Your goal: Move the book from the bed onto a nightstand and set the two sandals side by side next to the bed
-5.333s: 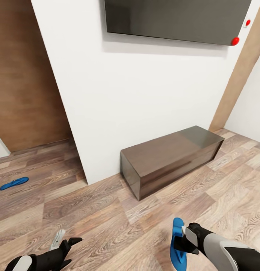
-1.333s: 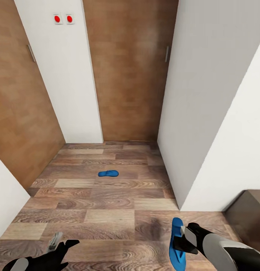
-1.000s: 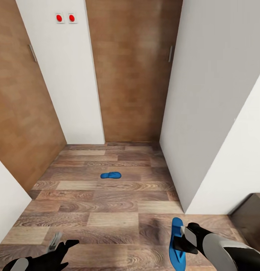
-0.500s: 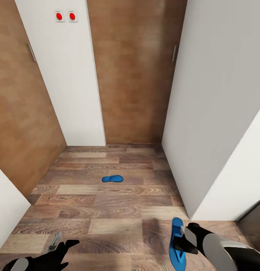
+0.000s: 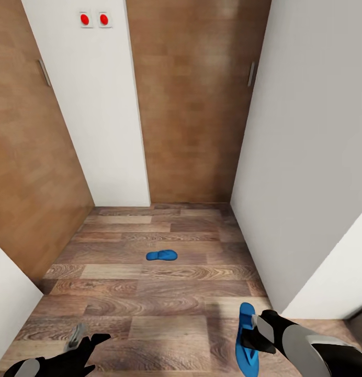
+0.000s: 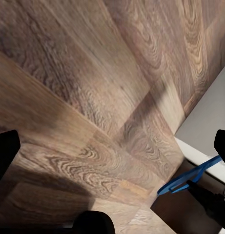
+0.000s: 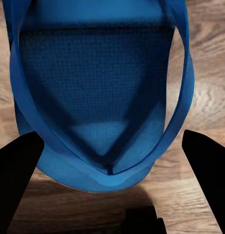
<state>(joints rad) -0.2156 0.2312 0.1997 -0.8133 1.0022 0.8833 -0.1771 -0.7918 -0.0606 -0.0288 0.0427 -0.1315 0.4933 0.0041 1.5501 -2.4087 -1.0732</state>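
Right pincer (image 5: pixel 247 330) grips one sandal (image 5: pixel 246 343); left pincer (image 5: pixel 86 336) spread; second sandal (image 5: pixel 161 255) on floor (image 5: pixel 149 293).

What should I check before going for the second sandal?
1. Right gripper grips a sandal: ok; straps sit between its fingers in the right wrist view.
2. Left gripper free: ok, open and empty.
3. Second sandal located: ok, flat on the floor ahead.
4. Path to it: ok, bare planks between.
5. Side room: cannot tell; white walls close in on both sides.
6. Bed, book, nightstand: cannot tell from here.
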